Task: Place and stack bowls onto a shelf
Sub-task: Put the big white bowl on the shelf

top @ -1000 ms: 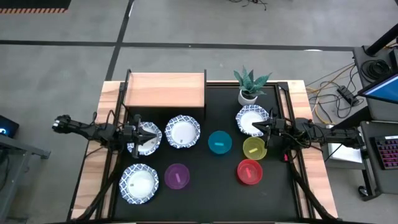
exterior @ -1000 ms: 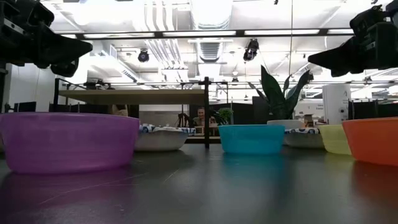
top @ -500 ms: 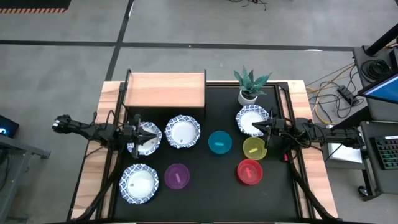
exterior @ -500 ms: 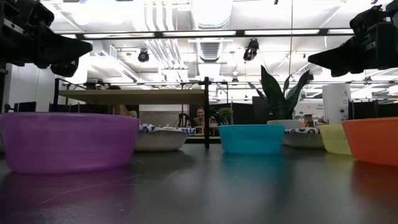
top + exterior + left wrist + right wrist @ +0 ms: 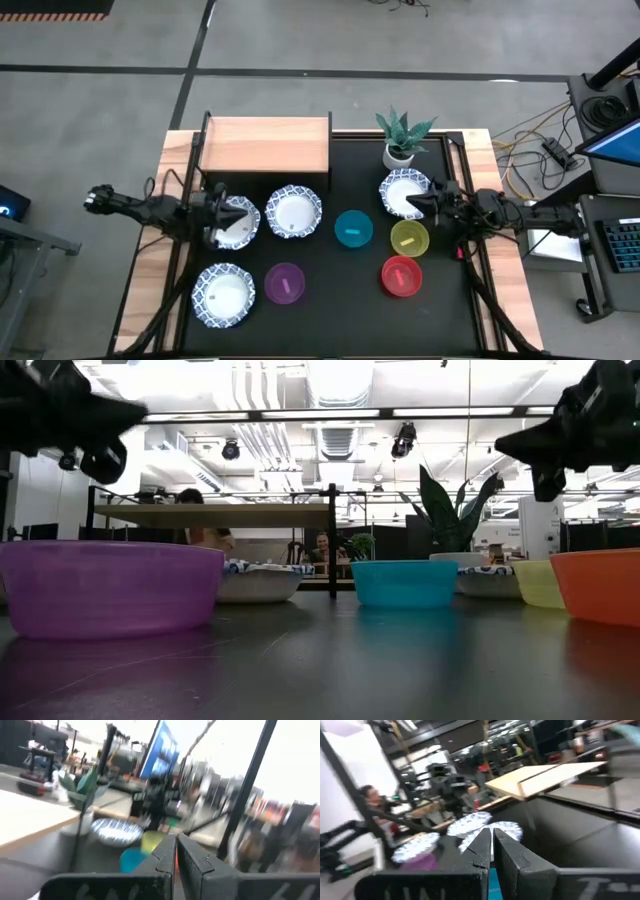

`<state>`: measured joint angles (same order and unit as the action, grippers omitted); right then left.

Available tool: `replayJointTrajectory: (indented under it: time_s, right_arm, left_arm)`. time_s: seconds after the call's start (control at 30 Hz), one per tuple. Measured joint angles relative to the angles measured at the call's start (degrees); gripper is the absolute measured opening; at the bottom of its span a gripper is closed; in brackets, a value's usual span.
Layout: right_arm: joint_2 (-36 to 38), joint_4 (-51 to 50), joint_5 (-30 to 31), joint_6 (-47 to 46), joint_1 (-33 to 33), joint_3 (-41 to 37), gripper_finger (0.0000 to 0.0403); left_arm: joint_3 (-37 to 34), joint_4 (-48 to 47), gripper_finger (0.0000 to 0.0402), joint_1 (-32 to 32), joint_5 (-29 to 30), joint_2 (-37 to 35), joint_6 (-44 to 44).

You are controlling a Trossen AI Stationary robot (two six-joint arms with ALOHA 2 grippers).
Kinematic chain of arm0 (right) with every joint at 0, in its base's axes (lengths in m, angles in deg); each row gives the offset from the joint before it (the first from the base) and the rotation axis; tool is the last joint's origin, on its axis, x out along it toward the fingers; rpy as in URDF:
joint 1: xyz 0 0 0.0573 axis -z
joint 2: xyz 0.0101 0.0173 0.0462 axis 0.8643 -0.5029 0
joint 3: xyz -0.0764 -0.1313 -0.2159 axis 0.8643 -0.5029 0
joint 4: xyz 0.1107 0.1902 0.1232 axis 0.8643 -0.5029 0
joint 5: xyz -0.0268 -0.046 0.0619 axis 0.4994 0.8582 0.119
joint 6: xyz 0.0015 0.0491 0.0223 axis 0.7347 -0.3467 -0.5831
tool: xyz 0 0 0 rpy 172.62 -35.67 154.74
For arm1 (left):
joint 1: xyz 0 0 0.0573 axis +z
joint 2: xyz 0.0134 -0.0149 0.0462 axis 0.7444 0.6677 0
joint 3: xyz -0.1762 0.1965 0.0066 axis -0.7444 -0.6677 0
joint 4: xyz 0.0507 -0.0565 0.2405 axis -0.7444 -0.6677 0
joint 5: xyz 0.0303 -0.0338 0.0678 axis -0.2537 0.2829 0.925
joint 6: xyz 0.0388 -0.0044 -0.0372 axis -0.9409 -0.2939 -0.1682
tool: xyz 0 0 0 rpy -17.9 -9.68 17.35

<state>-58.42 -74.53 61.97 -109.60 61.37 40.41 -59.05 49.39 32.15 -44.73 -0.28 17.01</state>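
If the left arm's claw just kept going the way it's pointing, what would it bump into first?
Hard to judge height, but the left gripper, jaws shut, hangs above one patterned bowl and points across the table. If it stays level, it likely passes over the middle patterned bowl; lower, that comes first.

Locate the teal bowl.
In the high view the teal bowl sits mid-table, between a patterned bowl on its left and the yellow bowl on its right, with the red bowl nearer the front.
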Motion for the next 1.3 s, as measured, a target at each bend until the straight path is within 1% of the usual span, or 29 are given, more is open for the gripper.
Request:
replayJointTrajectory:
  time_s: [0.1,0.23,0.33,0.47,0.6,0.7,0.8,0.93,1.0,1.17,1.3]
  right_arm:
    - [-2.9,9.5,-0.4,-1.1,-1.7,0.0,0.0009]
    - [-9.1,22.8,-0.4,1.9,-4.8,0.0,0.0009]
    - [-13.8,28.8,-0.4,2.5,-6.0,0.0,0.0009]
    - [-19.0,31.5,-0.1,2.6,-6.3,0.9,0.0009]
    - [-22.9,31.7,3.2,2.5,-6.3,4.3,0.0009]
    - [-25.7,30.4,4.1,3.9,-6.3,8.2,0.0009]
    - [-28.4,27.3,4.1,5.6,-6.3,12.9,0.0009]
    - [-31.8,19.6,4.2,8.3,-6.3,20.2,0.0009]
    - [-33.7,15.0,4.4,8.7,-6.3,24.2,0.0009]
    - [-38.8,3.2,5.7,7.7,-6.2,33.3,0.0009]
    - [-42.5,-4.4,5.8,7.1,-6.3,39.6,0.0009]
  left_arm:
    - [0.0,6.3,0.0000,0.0,-0.1,0.0,0.1]
    - [0.0,12.0,0.0000,0.0,0.0,0.0,-0.5]
    - [0.0,14.4,0.0000,0.0,-0.1,0.0,3.3]
    - [0.0,17.4,0.0000,0.0,-0.1,0.0,11.0]
    - [0.0,18.9,0.0000,0.0,-0.1,0.0,11.4]
    - [0.0,18.8,0.0000,0.0,0.0,0.0,11.1]
    - [0.0,19.0,0.0000,0.0,2.6,0.0,7.8]
    - [0.0,19.0,0.0000,0.0,7.4,0.0,4.8]
    - [0.0,19.5,0.0000,0.0,8.3,0.0,4.1]
    - [0.0,21.8,0.0000,0.0,8.5,0.0,-0.4]
    - [1.7,19.8,0.0000,0.0,7.5,0.6,-2.8]
